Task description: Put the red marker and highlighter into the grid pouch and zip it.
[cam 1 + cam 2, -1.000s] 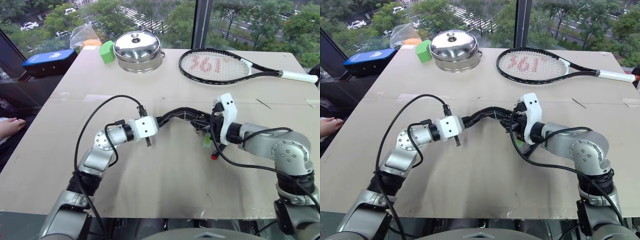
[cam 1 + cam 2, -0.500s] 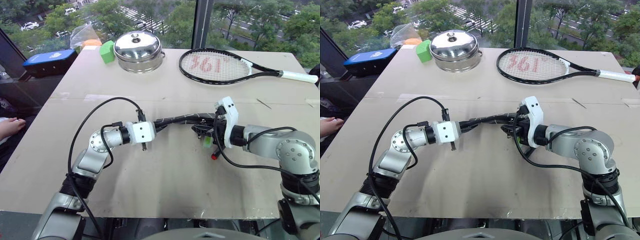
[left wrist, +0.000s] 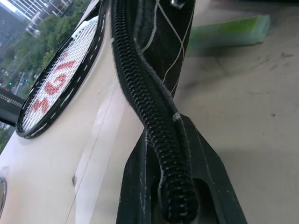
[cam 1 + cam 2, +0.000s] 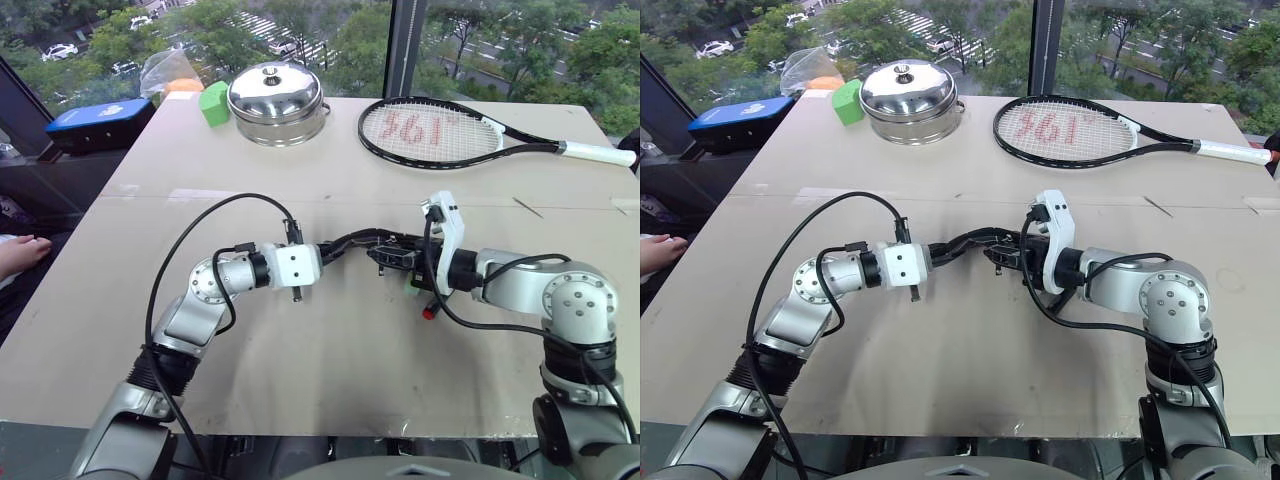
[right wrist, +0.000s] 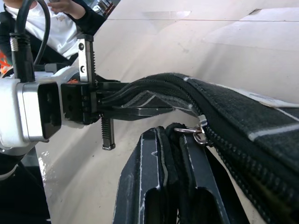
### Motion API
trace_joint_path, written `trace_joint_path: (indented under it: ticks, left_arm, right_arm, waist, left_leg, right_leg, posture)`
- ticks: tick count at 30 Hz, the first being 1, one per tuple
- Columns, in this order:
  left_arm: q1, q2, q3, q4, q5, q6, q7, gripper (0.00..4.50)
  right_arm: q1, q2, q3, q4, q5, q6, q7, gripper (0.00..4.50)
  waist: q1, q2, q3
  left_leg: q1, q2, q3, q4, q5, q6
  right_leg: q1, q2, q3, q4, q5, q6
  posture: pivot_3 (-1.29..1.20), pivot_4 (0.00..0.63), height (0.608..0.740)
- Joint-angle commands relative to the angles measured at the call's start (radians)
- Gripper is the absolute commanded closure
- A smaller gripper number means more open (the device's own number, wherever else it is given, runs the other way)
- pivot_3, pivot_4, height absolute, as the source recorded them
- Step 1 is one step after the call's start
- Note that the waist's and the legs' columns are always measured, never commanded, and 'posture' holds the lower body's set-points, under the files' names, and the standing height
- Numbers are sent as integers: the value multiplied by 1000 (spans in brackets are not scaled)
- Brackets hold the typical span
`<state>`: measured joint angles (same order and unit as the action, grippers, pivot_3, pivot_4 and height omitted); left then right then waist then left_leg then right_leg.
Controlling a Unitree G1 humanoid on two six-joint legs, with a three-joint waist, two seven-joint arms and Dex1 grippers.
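Black grid pouch [image 4: 352, 240] stretched less taut than a second ago, left gripper [image 4: 322, 254] pinching one end, right gripper [image 4: 392, 257] clamped on the zipper pull; zipping underway, green highlighter [image 4: 413, 284] seemingly outside.

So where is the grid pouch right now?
The grid pouch hangs mid-table, stretched between the left pincer and right pincer, nearer than the tennis racket.

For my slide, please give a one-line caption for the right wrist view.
Right end effector shut on the zipper pull cord of the grid pouch; left end effector clamps its other end.
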<state>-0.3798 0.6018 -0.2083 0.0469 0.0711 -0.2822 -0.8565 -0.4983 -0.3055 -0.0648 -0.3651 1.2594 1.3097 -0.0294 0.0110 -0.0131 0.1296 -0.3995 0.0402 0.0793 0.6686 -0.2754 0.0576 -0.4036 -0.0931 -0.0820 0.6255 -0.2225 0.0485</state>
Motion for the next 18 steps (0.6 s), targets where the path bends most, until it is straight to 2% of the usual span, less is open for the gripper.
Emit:
trace_joint_path:
  ticks: [1, 10, 18]
  left_arm:
    - [-51, -24, -12, -68, -9, 21, -2, 4500]
    - [-49, -46, -16, -67, -28, 22, -21, 4500]
    - [24, 50, 28, -31, -109, -75, -127, 4500]
  right_arm:
    - [-50, 32, 41, 6, -5, -9, 10, 4433]
    - [-100, 68, 111, 48, -103, -22, 81, 4433]
    - [-56, -34, 13, 42, -120, -8, 137, 4433]
  waist:
    - [-1, 0, 0]
    - [-4, 0, 0]
    - [-9, 0, 0]
  left_leg:
    - [0, 0, 0, 0, 0, 0]
    - [0, 0, 0, 0, 0, 0]
    - [0, 0, 0, 0, 0, 0]
  right_leg:
    - [0, 0, 0, 0, 0, 0]
    - [0, 1, 0, 0, 0, 0]
    - [0, 0, 0, 0, 0, 0]
  posture:
    - [0, 150, 740]
    - [0, 150, 740]
    - [0, 150, 740]
